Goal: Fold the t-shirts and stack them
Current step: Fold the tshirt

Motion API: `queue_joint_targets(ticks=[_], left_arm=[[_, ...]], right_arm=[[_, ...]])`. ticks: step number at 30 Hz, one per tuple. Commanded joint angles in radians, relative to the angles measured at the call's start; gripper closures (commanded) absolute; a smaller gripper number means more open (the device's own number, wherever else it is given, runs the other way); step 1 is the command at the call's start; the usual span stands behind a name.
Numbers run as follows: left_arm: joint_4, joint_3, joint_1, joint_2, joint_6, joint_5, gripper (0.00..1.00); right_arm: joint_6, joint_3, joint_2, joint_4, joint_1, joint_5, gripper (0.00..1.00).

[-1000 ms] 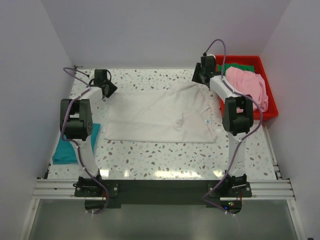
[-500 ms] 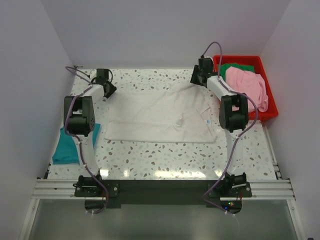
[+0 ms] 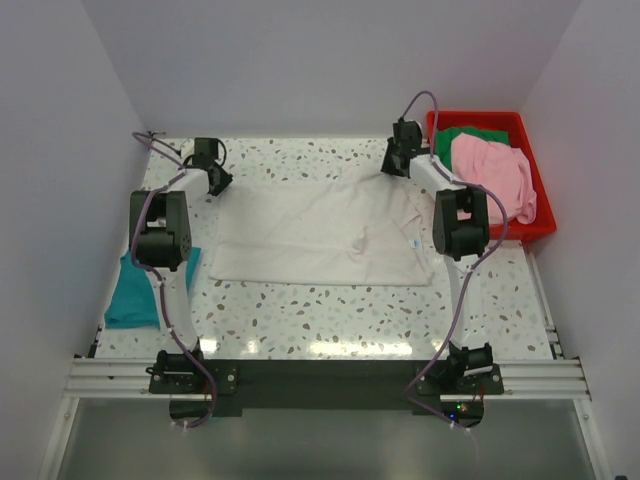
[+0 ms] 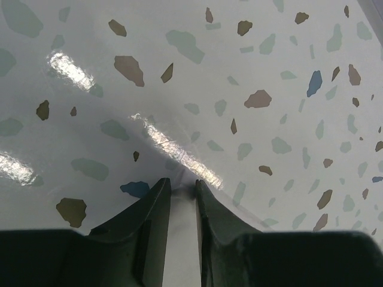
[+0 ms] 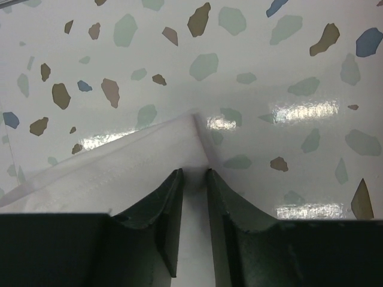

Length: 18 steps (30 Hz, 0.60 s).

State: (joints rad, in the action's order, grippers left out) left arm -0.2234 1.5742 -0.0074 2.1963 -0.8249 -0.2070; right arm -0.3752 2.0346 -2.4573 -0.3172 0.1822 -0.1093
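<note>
The off-white t-shirt (image 3: 320, 232) lies spread on the table, its small neck label (image 3: 411, 243) at the right. My left gripper (image 3: 221, 180) is closing on its far left corner. In the left wrist view the cloth (image 4: 181, 233) sits between the nearly closed fingers of that gripper (image 4: 182, 184). My right gripper (image 3: 391, 163) is closing on the far right corner, seen as a white point (image 5: 137, 161) in the right wrist view, with the gripper (image 5: 194, 173) closing on it. The teal t-shirt (image 3: 126, 293) lies folded at the left edge. The pink (image 3: 492, 172) and green (image 3: 468, 135) t-shirts lie in the bin.
The red plastic bin (image 3: 541, 226) stands at the far right, just right of my right arm. The terrazzo table (image 3: 320, 315) runs to white walls at the back and both sides.
Both grippers have moved slightly down toward the table, the right one also a little left, closing on the shirt's far edge.
</note>
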Motion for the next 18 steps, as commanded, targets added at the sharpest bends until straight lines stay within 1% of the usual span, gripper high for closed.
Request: queue_joint_targets(ticks=[1,2,4,5,9,18], left_arm=[[0.002,0.033,0.007,0.029,0.024,-0.014,0.73],[0.001,0.033,0.007,0.031,0.026,-0.011,0.78],[0.013,0.037,0.007,0.031,0.029,0.000,0.85],[0.016,0.037,0.007,0.031,0.030,0.003,0.87],[0.053,0.040,0.007,0.020,0.036,0.027,1.00],[0.147,-0.005,0.007,-0.052,0.040,0.061,1.00]], right_arm=[[-0.001,0.055,0.000,0.012,-0.004,0.005,0.75],[-0.002,0.055,0.001,0.012,-0.003,0.003,0.81],[-0.002,0.059,0.004,0.012,-0.004,0.003,0.86],[-0.001,0.062,0.007,0.010,-0.004,0.006,0.91],[-0.001,0.073,0.017,0.012,-0.004,0.011,1.00],[0.007,0.030,0.110,0.052,-0.009,0.003,1.00]])
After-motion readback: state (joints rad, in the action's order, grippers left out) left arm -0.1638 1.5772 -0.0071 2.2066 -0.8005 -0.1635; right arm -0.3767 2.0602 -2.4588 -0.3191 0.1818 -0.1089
